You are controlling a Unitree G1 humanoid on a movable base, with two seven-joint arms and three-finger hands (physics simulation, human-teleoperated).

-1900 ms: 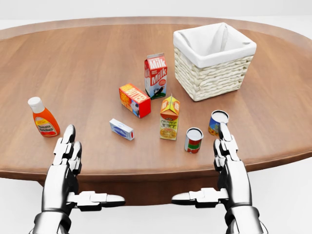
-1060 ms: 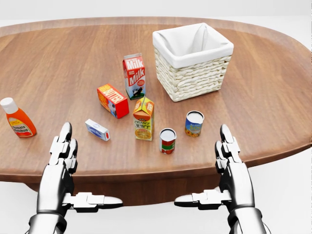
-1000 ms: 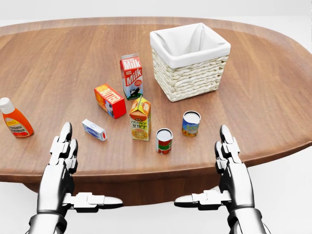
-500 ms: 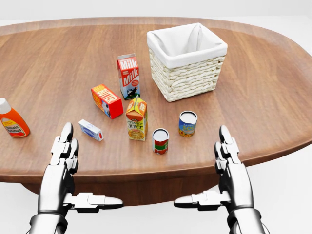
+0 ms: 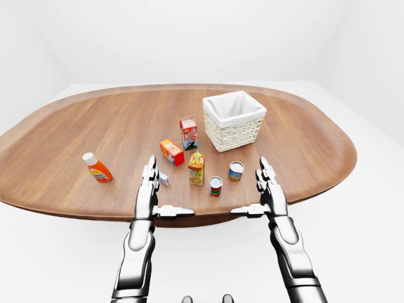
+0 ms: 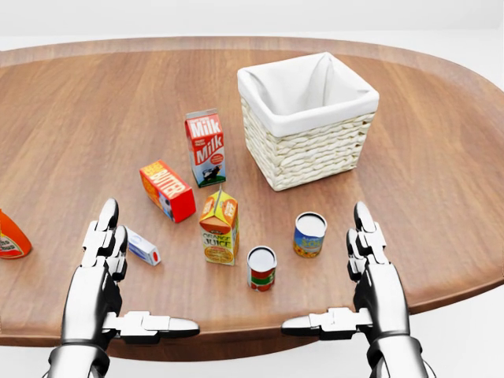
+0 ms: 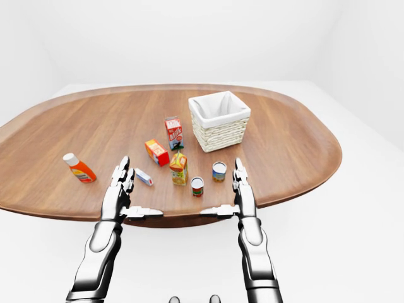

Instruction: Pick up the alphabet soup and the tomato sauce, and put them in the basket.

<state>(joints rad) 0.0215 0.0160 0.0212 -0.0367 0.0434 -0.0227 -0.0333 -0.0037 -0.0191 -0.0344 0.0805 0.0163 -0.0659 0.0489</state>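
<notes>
In the head view the tomato sauce, a red can (image 6: 261, 268), stands upright near the table's lower edge. Just up and right of it is the alphabet soup, a blue and yellow can (image 6: 309, 235). The white-lined wicker basket (image 6: 311, 153) sits above both, with nothing showing inside. My left hand (image 6: 135, 274) hovers open at lower left, fingers up, thumb pointing right. At lower right my right hand (image 6: 329, 272) is open the same way, its fingers (image 6: 364, 236) just right of the soup can and clear of it. Neither hand holds anything.
Left of the cans on the oval wooden table (image 6: 94, 110) stands an orange juice carton (image 6: 220, 227). Around it are a milk carton (image 6: 206, 147), a red box (image 6: 167, 190) and a small white box (image 6: 142, 246). An orange bottle (image 6: 9, 236) is cut by the left edge.
The whole picture shifted: the view first slid right along the table, then closed in, so the objects sit lower and larger. Both hands keep the same open pose.
</notes>
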